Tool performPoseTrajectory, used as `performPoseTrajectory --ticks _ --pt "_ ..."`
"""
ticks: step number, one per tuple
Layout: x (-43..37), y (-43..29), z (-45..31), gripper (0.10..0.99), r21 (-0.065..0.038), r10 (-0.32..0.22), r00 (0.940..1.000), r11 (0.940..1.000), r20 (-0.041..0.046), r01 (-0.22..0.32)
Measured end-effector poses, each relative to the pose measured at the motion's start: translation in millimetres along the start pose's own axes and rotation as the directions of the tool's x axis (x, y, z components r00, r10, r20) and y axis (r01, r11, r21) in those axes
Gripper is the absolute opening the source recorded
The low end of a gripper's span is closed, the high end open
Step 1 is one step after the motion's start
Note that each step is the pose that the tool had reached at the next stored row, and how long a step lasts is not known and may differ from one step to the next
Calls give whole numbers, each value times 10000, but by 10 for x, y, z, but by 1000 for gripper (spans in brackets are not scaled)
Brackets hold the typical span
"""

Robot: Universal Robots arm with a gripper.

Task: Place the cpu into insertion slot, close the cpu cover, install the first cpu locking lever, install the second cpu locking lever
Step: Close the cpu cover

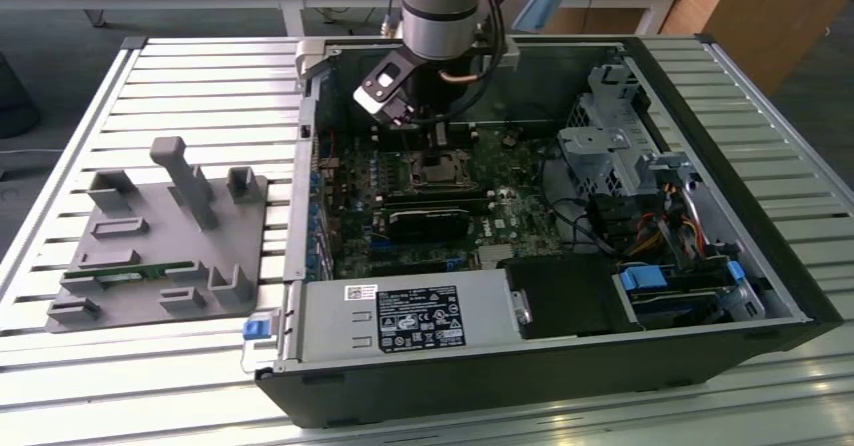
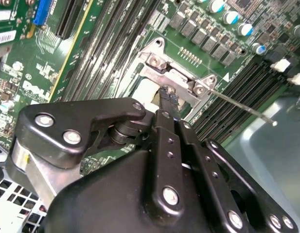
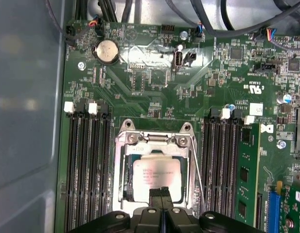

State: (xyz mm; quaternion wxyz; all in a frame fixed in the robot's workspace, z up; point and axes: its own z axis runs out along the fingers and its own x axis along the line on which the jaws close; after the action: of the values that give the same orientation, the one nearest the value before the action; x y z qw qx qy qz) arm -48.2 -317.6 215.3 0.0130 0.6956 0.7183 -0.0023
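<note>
Inside the computer case (image 1: pixel 534 391): we see the arm (image 1: pixel 441 11) reaching down over the motherboard (image 1: pixel 527 221), with the gripper (image 1: pixel 438 144) hanging right above the insertion slot (image 1: pixel 434 171).
Cpu: in the first wrist view the cpu (image 3: pixel 157 172) lies flat in the slot, its silvery-beige top showing through the square window.
Cpu cover: the cpu cover (image 3: pixel 154 140) is down over the chip, its thin silver frame running round the chip's edges.
Fingers: the fingers (image 3: pixel 155 193) are together with nothing between them. Their dark tips sit at the edge of the chip's top, by the frame – whether they touch it or hang just over it, we cannot tell.
Locking lever: in the second wrist view one locking lever (image 2: pixel 242 109), a thin metal rod, juts out slantwise from the socket's corner and crosses the memory slots (image 2: pixel 247 82), its free end out over the pale case wall.
Neighbours: long black memory slots flank the socket on both sides. A green memory stick (image 3: pixel 247 170) stands in the outer row on one side, and a coin battery (image 3: pixel 107 51) sits further up the board.
Table: the case rests on a slatted metal table (image 1: pixel 107 86) – a grey fixture tray (image 1: pixel 147 256) lies beside it, on the exterior view's left.
</note>
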Motion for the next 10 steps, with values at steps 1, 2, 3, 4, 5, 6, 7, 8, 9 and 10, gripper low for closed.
performPoseTrajectory --ticks 1,2,3,4,5,6,7,8,9,10 --pt "0 -10 0 106 0 0 10000 10000 1 0" --pt "1 -17 1 106 0 0 10000 10000 1 0" --pt "1 -22 3 106 0 -1 10000 10000 1 1" --pt "1 -28 5 106 1 -1 10000 10000 1 1" --pt "1 -31 9 106 1 0 10000 10000 2 0" --pt "1 -33 15 106 0 -1 10000 10000 1 1" --pt "2 -39 21 106 0 0 10000 10000 1 0" --pt "2 -46 29 106 1 0 10000 10000 1 0" --pt "2 -54 38 106 0 0 10000 10000 1 0" --pt "3 -63 47 106 0 0 10000 10000 1 0"
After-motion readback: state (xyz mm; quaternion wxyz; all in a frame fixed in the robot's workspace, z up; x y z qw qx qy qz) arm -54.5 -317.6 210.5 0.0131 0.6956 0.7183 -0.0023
